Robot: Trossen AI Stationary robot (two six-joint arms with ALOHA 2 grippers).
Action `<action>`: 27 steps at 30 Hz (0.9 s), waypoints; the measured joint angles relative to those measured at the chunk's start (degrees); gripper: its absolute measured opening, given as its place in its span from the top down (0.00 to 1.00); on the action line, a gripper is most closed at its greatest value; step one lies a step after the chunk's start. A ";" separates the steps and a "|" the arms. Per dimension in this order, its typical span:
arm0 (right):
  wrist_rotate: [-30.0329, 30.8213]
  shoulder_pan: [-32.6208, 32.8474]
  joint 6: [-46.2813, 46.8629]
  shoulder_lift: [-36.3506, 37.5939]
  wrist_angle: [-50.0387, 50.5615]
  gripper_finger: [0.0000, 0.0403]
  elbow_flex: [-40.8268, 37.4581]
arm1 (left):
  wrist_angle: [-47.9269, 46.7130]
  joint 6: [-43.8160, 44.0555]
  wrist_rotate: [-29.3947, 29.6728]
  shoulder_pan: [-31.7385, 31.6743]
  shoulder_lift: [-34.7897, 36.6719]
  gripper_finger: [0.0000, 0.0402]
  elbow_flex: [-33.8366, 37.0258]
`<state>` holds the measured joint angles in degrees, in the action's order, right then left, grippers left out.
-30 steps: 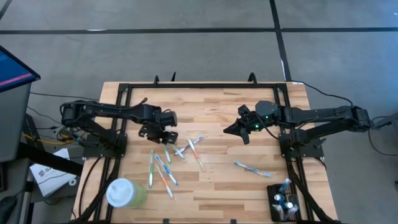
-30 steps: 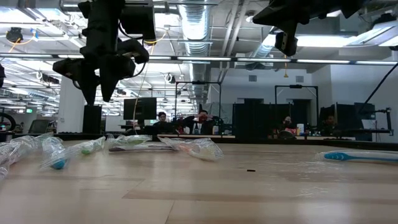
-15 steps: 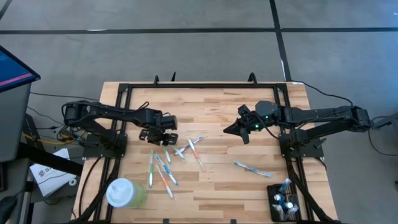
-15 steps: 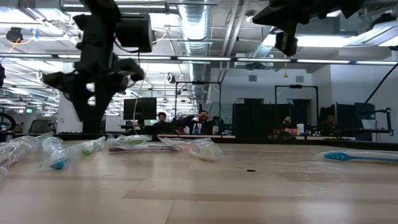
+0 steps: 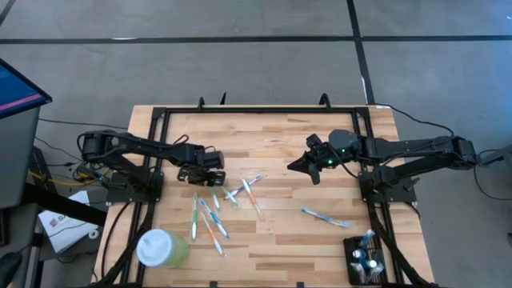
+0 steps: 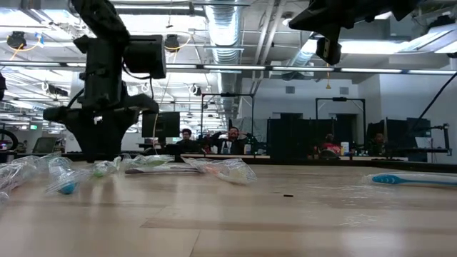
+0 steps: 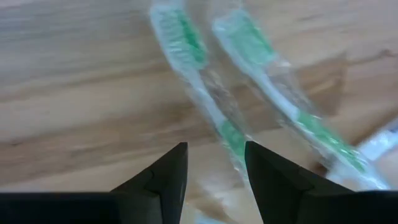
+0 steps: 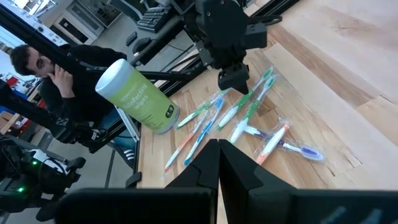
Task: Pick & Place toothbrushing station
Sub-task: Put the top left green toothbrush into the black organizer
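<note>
We see the toothbrushing station (image 5: 365, 259), a small black holder, at the near right corner of the worktop (image 5: 280, 240), with a green tub (image 5: 162, 249) at the near left corner. Wrapped toothbrushes (image 5: 210, 216) lie in a loose bunch near the middle, and one more toothbrush (image 5: 325, 216) lies alone to the right. Our left gripper (image 5: 202, 176) hangs low over the far end of the bunch, fingers (image 7: 163, 177) partly open and holding nothing. Our right gripper (image 5: 300, 167) waits farther back, high up, fingers (image 8: 202, 167) closed and empty.
</note>
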<state>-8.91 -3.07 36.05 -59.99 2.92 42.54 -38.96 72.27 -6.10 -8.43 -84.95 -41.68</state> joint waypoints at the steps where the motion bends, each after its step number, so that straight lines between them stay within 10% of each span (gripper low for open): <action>1: 0.00 0.00 0.00 0.00 0.00 1.00 0.00 | 0.78 -0.03 0.31 -0.05 0.00 0.62 0.57; 27: -0.02 0.04 0.02 0.00 0.00 1.00 0.00 | 10.66 -0.26 1.24 -1.55 0.08 0.62 2.70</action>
<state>-8.93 -3.03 36.07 -59.99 2.92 42.54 -28.30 72.00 -4.86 -9.98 -84.87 -38.98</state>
